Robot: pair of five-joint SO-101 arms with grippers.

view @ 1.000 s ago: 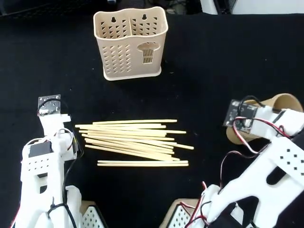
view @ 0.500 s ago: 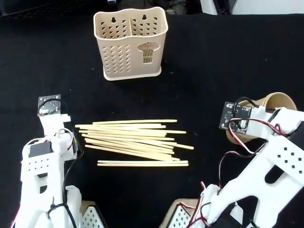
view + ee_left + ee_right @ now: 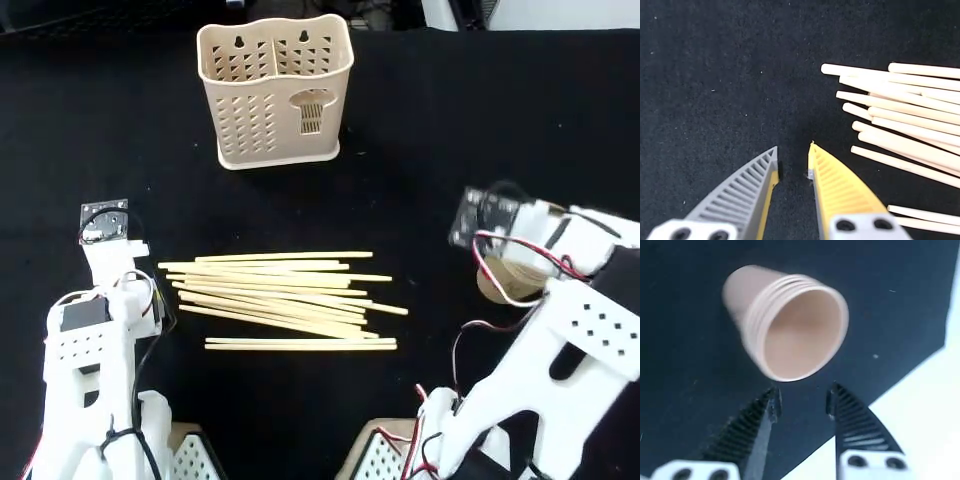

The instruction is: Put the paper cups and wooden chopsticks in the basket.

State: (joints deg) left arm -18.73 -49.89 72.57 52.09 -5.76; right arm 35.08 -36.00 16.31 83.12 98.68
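since a second ago, right arm's wrist swung inward across the nested paper cups (image 3: 503, 283), hiding most of them from above; left arm and chopsticks unmoved.

nested paper cups on their side on the black cloth (image 3: 450, 130), several rims stacked, tan inner wall of the innermost facing the right wrist camera. right gripper (image 3: 803, 392) just short of the lowest rim, fingers parted by a modest gap, gripping nothing.

beige basket (image 3: 270, 130) upright at the far side, split by a divider into two compartments, perforated walls in sight inside.

wooden chopsticks (image 3: 285, 300) in a loose flat pile mid-table, well apart from basket and cups. left gripper (image 3: 793, 148) low over bare cloth just beside the pile's ends, narrowly parted, holding nothing.

cups near the cloth's right edge, pale surface (image 3: 920, 405) beyond it. open cloth between pile and basket.
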